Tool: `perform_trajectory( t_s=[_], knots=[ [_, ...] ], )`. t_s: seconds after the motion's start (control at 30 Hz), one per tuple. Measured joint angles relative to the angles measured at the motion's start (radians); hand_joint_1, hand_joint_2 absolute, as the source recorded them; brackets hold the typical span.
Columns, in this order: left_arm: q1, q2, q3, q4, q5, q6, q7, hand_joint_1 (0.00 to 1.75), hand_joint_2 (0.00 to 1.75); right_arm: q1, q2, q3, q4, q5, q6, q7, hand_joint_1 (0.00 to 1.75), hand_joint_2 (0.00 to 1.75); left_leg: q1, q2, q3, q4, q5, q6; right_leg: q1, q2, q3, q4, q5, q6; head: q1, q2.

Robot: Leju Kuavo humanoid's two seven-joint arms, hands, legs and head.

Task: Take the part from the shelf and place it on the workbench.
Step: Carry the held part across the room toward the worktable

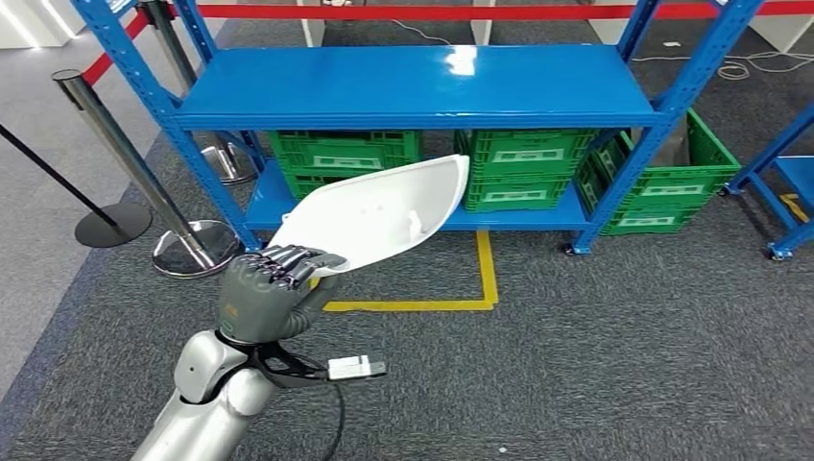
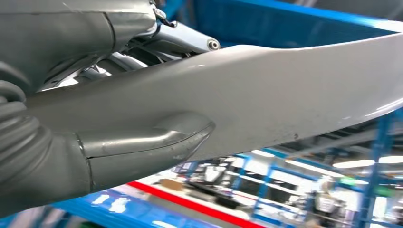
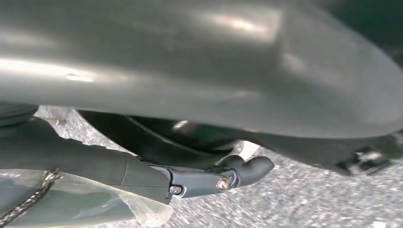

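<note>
- Head view: the left hand (image 1: 264, 288) grips the narrow end of the white part (image 1: 374, 213), fingers curled over its edge. The part is held in the air in front of the blue shelf (image 1: 413, 86), clear of it, above the carpeted floor (image 1: 595, 355). Green crates (image 1: 523, 168) sit on the lower level.
- Left wrist view: the thumb (image 2: 147, 142) presses against the part's smooth shell (image 2: 285, 95).
- Right wrist view: the right hand (image 3: 214, 178) hangs over the floor; it is open.
- Judgement: the part looks stiff, light and slippery; held at one end it may swing, so a grip nearer the middle would be steadier.
</note>
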Motion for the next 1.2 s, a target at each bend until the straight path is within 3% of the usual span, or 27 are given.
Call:
perform_trajectory(
  t_s=[0.03,0.1,0.17,0.2,0.23,0.27,0.33,0.37,0.43,0.47,0.53,0.6,0.67,0.73,0.77,0.8,0.83,0.9,0.93,0.97,1.03,1.1,1.17,1.2],
  knots=[
    [0.001,0.000,0.000,-0.002,0.001,0.000,0.000,1.75,1.75,0.002,0.000,0.000,0.000,0.001,0.000,0.000,0.00,0.00,0.002,0.000,-0.001,0.004,-0.005,-0.005,-0.001,0.011,-0.003,-0.001,0.004,-0.006,0.000,0.000],
    [0.004,0.001,-0.001,-0.008,0.004,0.000,0.000,1.75,1.75,0.002,0.000,-0.001,0.000,0.002,-0.001,0.001,0.00,0.00,0.006,-0.034,-0.021,0.055,-0.046,-0.016,-0.006,0.032,-0.007,-0.004,0.012,-0.019,-0.004,0.000],
    [0.015,0.004,-0.001,-0.015,0.006,0.000,0.000,1.75,1.75,0.001,0.001,-0.001,0.000,0.003,0.000,0.002,0.00,0.00,0.011,-0.079,-0.072,0.182,-0.116,-0.024,-0.008,0.055,-0.011,-0.004,0.017,-0.027,-0.007,0.000],
    [0.025,0.006,-0.001,-0.018,0.007,0.000,0.000,1.75,1.75,0.002,0.002,-0.001,0.000,0.003,0.001,0.003,0.00,0.00,0.013,-0.088,-0.099,0.246,-0.142,-0.026,-0.008,0.068,-0.013,-0.003,0.019,-0.028,-0.007,0.000],
    [0.036,0.007,-0.001,-0.021,0.009,0.000,0.000,1.75,1.75,0.003,0.002,-0.001,0.000,0.003,0.001,0.004,0.00,0.00,0.013,-0.092,-0.113,0.283,-0.149,-0.026,-0.007,0.081,-0.014,-0.002,0.019,-0.029,-0.008,0.000],
    [0.044,0.008,-0.002,-0.025,0.011,0.000,0.000,1.75,1.75,0.005,0.003,-0.001,0.000,0.003,0.001,0.005,0.00,0.00,0.013,-0.095,-0.111,0.284,-0.137,-0.025,-0.007,0.094,-0.014,-0.001,0.020,-0.029,-0.008,0.000],
    [0.052,0.010,-0.004,-0.030,0.014,0.000,0.000,1.75,1.75,0.007,0.003,-0.002,0.000,0.003,0.000,0.005,0.00,0.00,0.014,-0.115,-0.061,0.179,-0.068,-0.019,-0.007,0.122,-0.014,0.002,0.021,-0.027,-0.008,0.000],
    [0.053,0.010,-0.006,-0.031,0.015,0.000,0.000,1.75,1.75,0.006,0.004,-0.002,0.000,0.004,0.000,0.005,0.00,0.00,0.016,-0.140,-0.030,0.112,-0.038,-0.014,-0.007,0.133,-0.016,0.004,0.022,-0.025,-0.007,0.000],
    [0.054,0.011,-0.010,-0.033,0.016,0.000,0.000,1.75,1.75,0.004,0.006,-0.002,0.000,0.005,0.000,0.005,0.00,0.00,0.018,-0.180,0.007,0.023,-0.012,-0.008,-0.008,0.156,-0.026,0.008,0.026,-0.016,-0.007,0.000],
    [0.054,0.011,-0.012,-0.034,0.016,0.000,0.000,1.75,1.75,0.003,0.007,-0.002,0.000,0.005,0.000,0.005,0.00,0.00,0.018,-0.185,0.010,0.012,-0.016,-0.006,-0.010,0.166,-0.033,0.008,0.029,-0.009,-0.006,0.000],
    [0.053,0.010,-0.019,-0.034,0.017,0.000,0.000,1.75,1.75,0.006,0.007,-0.002,0.000,0.005,-0.001,0.004,0.00,0.00,0.018,-0.163,0.009,0.001,-0.013,0.000,-0.014,0.178,-0.046,0.008,0.033,0.004,-0.007,0.000],
    [0.050,0.009,-0.027,-0.035,0.018,0.000,0.000,1.75,1.75,0.006,0.007,-0.002,0.000,0.004,-0.002,0.005,0.00,0.00,0.022,-0.135,0.011,-0.008,-0.006,0.010,-0.011,0.137,-0.071,0.046,0.007,0.014,-0.001,0.000],
    [0.051,0.009,-0.031,-0.035,0.018,0.000,0.000,1.75,1.75,0.002,0.006,-0.003,0.000,0.004,-0.004,0.005,0.00,0.00,0.022,-0.104,0.010,-0.011,-0.005,0.015,-0.009,0.082,-0.128,0.165,-0.057,0.022,0.004,0.000],
    [0.053,0.009,-0.031,-0.035,0.018,0.000,0.000,1.75,1.75,0.000,0.004,-0.004,0.000,0.004,-0.005,0.005,0.00,0.00,0.020,-0.072,0.008,-0.010,-0.005,0.015,-0.009,0.067,-0.179,0.282,-0.101,0.029,0.004,0.000],
    [0.053,0.009,-0.032,-0.035,0.018,0.000,0.000,1.75,1.75,0.000,0.003,-0.004,0.000,0.004,-0.006,0.005,0.00,0.00,0.020,-0.057,0.008,-0.010,-0.005,0.015,-0.009,0.065,-0.180,0.293,-0.097,0.031,0.004,0.000],
    [0.052,0.009,-0.032,-0.035,0.019,0.000,0.000,1.75,1.75,0.000,0.003,-0.004,0.000,0.004,-0.006,0.005,0.00,0.00,0.020,-0.043,0.008,-0.010,-0.006,0.014,-0.009,0.061,-0.159,0.261,-0.075,0.031,0.004,0.000],
    [0.051,0.009,-0.033,-0.035,0.020,0.000,0.000,1.75,1.75,0.002,0.002,-0.004,0.000,0.004,-0.006,0.005,0.00,0.00,0.020,-0.032,0.009,-0.009,-0.007,0.013,-0.009,0.049,-0.119,0.195,-0.043,0.030,0.004,0.000],
    [0.047,0.009,-0.033,-0.035,0.025,0.000,0.000,1.75,1.75,0.003,0.002,-0.005,0.000,0.004,-0.005,0.005,0.00,0.00,0.015,-0.013,0.012,-0.007,-0.010,0.006,-0.003,0.004,-0.039,0.054,-0.001,0.024,0.004,0.000],
    [0.046,0.009,-0.035,-0.035,0.029,0.000,0.000,1.75,1.75,0.004,0.003,-0.005,0.000,0.004,-0.005,0.005,0.00,0.00,0.011,-0.005,0.013,-0.006,-0.011,0.003,-0.001,-0.011,-0.017,0.014,0.007,0.017,0.004,0.000],
    [0.044,0.009,-0.037,-0.035,0.033,0.000,0.000,1.75,1.75,0.004,0.003,-0.005,0.000,0.004,-0.003,0.004,0.00,0.00,0.008,0.004,0.013,-0.005,-0.012,-0.001,0.002,-0.016,-0.011,0.001,0.005,0.010,0.004,0.000],
    [0.038,0.009,-0.045,-0.034,0.040,0.000,0.000,1.75,1.75,0.006,0.004,-0.006,0.000,0.002,0.000,0.003,0.00,0.00,0.007,0.019,0.014,-0.003,-0.015,-0.008,0.000,0.008,-0.013,0.001,0.010,-0.005,0.003,0.000],
    [0.031,0.009,-0.054,-0.032,0.046,0.000,0.000,1.75,1.75,0.007,0.004,-0.007,0.000,-0.001,0.001,0.002,0.00,0.00,0.011,-0.016,0.005,0.027,-0.042,-0.019,-0.004,0.030,-0.015,-0.001,0.016,-0.018,0.002,0.000],
    [0.027,0.010,-0.057,-0.031,0.053,0.000,0.000,1.75,1.75,0.006,0.004,-0.008,0.000,-0.004,-0.002,0.000,0.00,0.00,0.015,-0.074,-0.038,0.135,-0.107,-0.025,-0.005,0.054,-0.017,-0.002,0.020,-0.027,-0.001,0.000],
    [0.027,0.010,-0.058,-0.030,0.055,0.000,0.000,1.75,1.75,0.005,0.004,-0.009,0.000,-0.004,-0.003,-0.001,0.00,0.00,0.016,-0.088,-0.069,0.207,-0.140,-0.025,-0.005,0.068,-0.019,-0.001,0.021,-0.030,-0.001,0.000]
  ],
)
